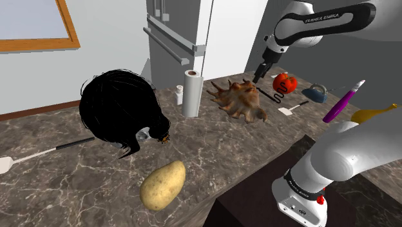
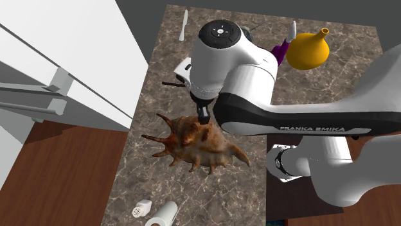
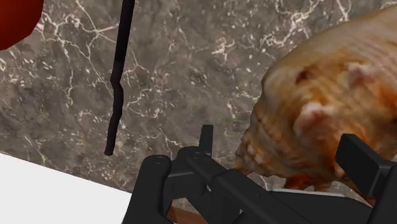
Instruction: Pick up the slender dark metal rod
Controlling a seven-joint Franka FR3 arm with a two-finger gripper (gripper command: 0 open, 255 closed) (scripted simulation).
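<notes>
Two black fingers [image 3: 205, 139] poke up right in front of the wrist camera. They stand far apart, so the gripper [image 3: 283, 151] is released and holds nothing. The thin dark rod [image 3: 118, 76] lies flat on the stone counter [image 3: 191, 57]. It is out past one finger, not between the two, and nothing touches it. A big spiky shell [image 3: 318, 108] sits close by the other finger.

Now the shoulder view, going from left to right. First comes a white scoop [image 1: 38, 155] with a black handle. Then comes a big black hairy lump [image 1: 122, 113], with a yellow potato [image 1: 163, 186] at its 5 o'clock. Next are a small white shaker [image 1: 180, 95] and a white paper roll [image 1: 191, 93] standing up. Then comes the shell [image 1: 241, 100].

The gripper [image 1: 258, 74] hangs in the air at the shell's 1 o'clock. The rod [image 1: 269, 95] lies on the counter [image 1: 212, 148] at the gripper's 5 o'clock, near the shell. A red round thing [image 1: 284, 82] sits at the rod's 1 o'clock. After that come a little white spatula [image 1: 293, 108], a blue-grey pot [image 1: 316, 93], a purple stick [image 1: 343, 103] and a yellow gourd [image 1: 373, 114].

In the second exterior view, the rod [image 2: 170, 83] is at the gripper's [image 2: 203, 114] 10 o'clock.
</notes>
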